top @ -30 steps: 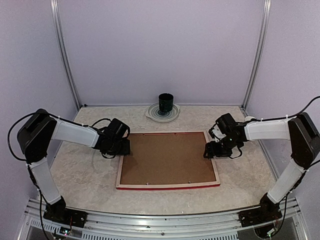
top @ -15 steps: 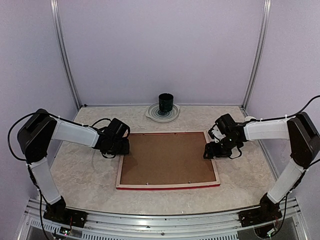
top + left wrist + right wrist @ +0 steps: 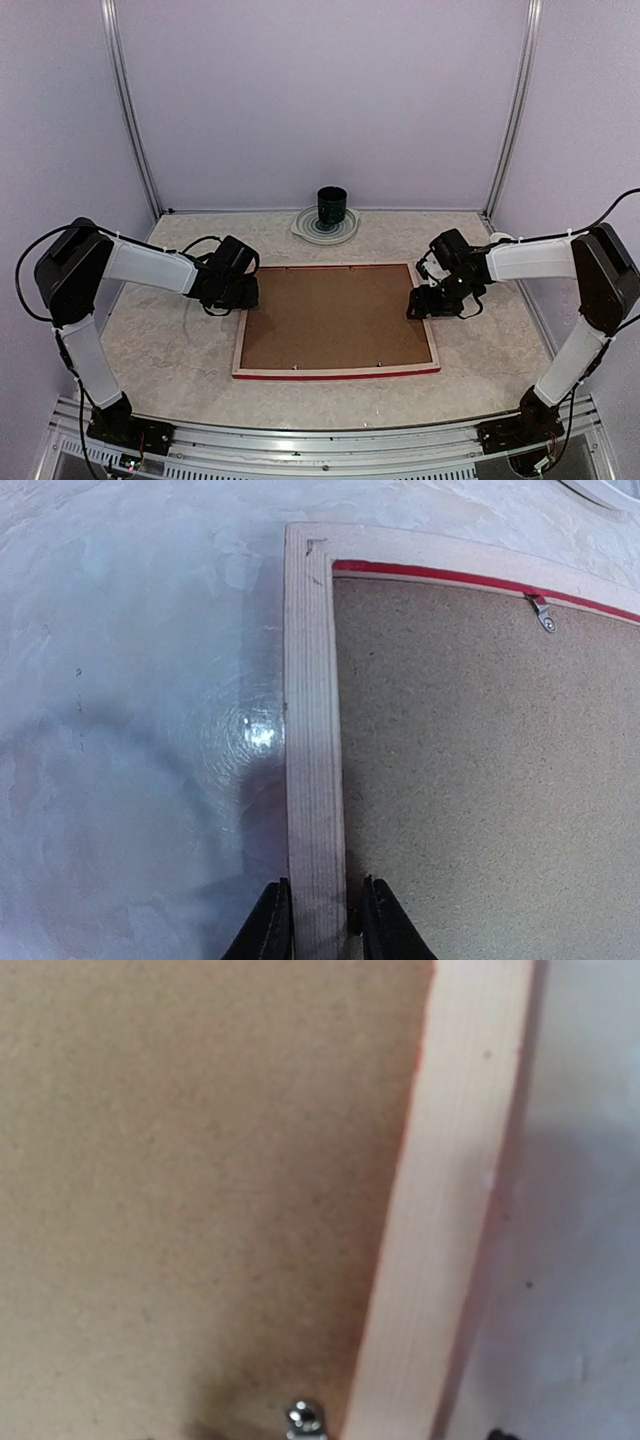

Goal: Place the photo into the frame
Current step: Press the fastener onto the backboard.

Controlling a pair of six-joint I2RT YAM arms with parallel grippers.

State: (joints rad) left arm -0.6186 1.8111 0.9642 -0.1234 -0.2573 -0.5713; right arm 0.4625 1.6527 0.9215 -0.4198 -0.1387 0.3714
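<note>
"Where's the photo? I can't see it anywhere."

"Nor can I. The frame (image 3: 336, 370) lies flat, pale back up, between the two grippers, and the brown backing board (image 3: 335, 318) fills it. If the photo's in there, it's underneath."

"And the left gripper (image 3: 318, 935)?"

"Down on the near side rail, with one finger outside the wood and one just inside, over the board's edge, both close against it. Whether it truly bites, I can't tell. The right gripper (image 3: 420, 303) sits at the opposite rail, but I can't make out its jaws."

"Taking hold, I'd guess."

"Looks so. To do it well, the inner finger should catch wood only — not the board — and stay clear of the clip (image 3: 545, 615) up ahead. Then both ends should rise together, level."
</note>
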